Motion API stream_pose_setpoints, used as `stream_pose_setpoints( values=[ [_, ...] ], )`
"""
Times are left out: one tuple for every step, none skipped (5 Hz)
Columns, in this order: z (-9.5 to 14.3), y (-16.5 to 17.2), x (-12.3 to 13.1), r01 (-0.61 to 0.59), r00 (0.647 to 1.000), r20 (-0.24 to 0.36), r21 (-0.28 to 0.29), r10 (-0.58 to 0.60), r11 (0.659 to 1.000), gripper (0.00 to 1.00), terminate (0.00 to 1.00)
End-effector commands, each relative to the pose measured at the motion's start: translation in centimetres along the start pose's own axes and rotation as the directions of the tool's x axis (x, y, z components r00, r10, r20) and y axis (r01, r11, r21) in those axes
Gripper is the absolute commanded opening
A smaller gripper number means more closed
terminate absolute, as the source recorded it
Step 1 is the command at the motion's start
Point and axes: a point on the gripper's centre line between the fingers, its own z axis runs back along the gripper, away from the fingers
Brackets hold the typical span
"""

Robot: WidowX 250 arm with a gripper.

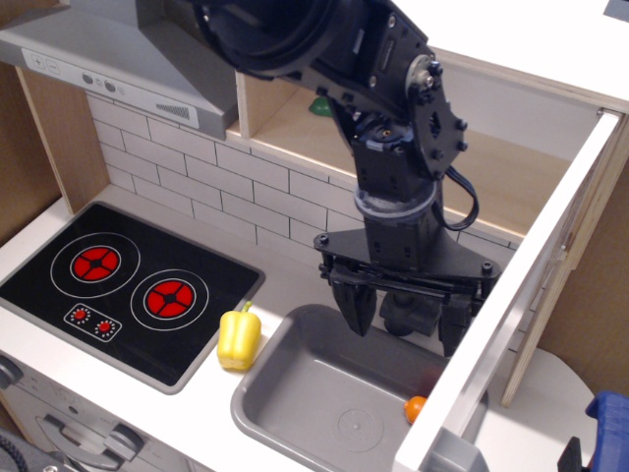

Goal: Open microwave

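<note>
The microwave [511, 187] is a wooden-framed compartment at the upper right. Its white door [511, 305] is swung wide open toward me and shows edge-on, reaching down to the lower right over the sink. The keypad and clock face away and are hidden. My black gripper [406, 322] hangs open and empty above the sink, just left of the door. It touches nothing. The arm hides only the middle of the microwave's inside; only a green bit [321, 104] shows there.
A grey sink [324, 393] holds an orange carrot [416, 406], partly behind the door. A yellow pepper [239, 336] lies beside the black stove [108, 280]. A grey extractor hood [128, 59] hangs at upper left. A black tap sits behind the gripper.
</note>
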Motion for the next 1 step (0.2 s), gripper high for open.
stream_pose_setpoints(
  values=[
    [2.43,0.37,-0.59,0.005,1.000,0.021,-0.011,-0.005,1.000,1.00,1.00]
  ],
)
